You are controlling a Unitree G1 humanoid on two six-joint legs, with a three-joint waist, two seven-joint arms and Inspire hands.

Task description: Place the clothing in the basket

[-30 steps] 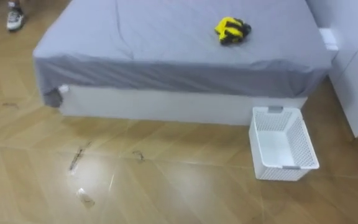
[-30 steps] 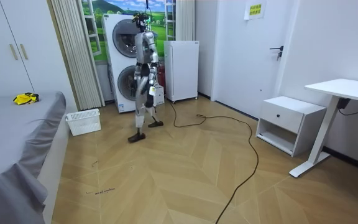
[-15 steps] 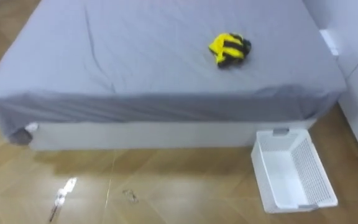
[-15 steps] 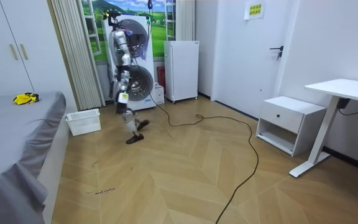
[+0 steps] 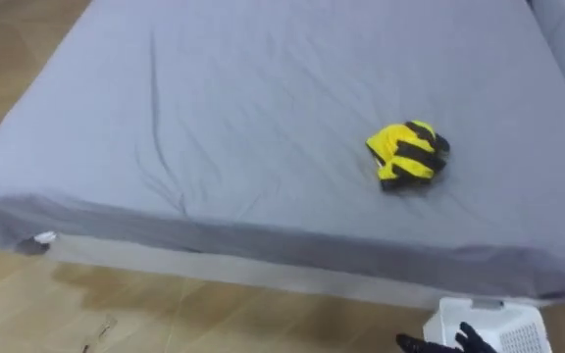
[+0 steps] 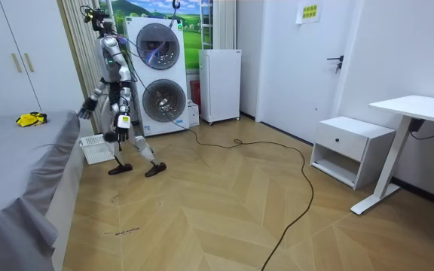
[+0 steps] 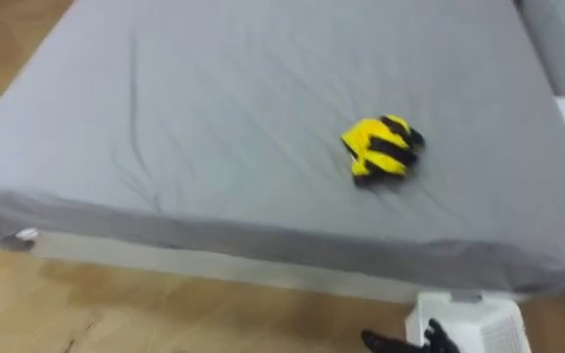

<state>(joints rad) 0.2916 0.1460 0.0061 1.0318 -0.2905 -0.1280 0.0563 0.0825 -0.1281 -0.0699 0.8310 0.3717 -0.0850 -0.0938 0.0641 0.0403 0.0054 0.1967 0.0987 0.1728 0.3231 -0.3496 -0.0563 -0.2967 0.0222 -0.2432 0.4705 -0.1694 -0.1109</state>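
Grey bed (image 5: 263, 127), clothes (image 5: 407, 155) untouched: approach step.
My right hand (image 5: 451, 343) hangs low by the basket (image 5: 523, 328), fingers apart, empty; next I must reach the clothes.

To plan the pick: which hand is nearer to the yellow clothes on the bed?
Right. The right hand is held forward by the basket, short of the yellow clothes; the left hand hangs by the robot's hip, farther back.

Yellow clothes (image 5: 407, 155) on grey bed (image 5: 214, 118)
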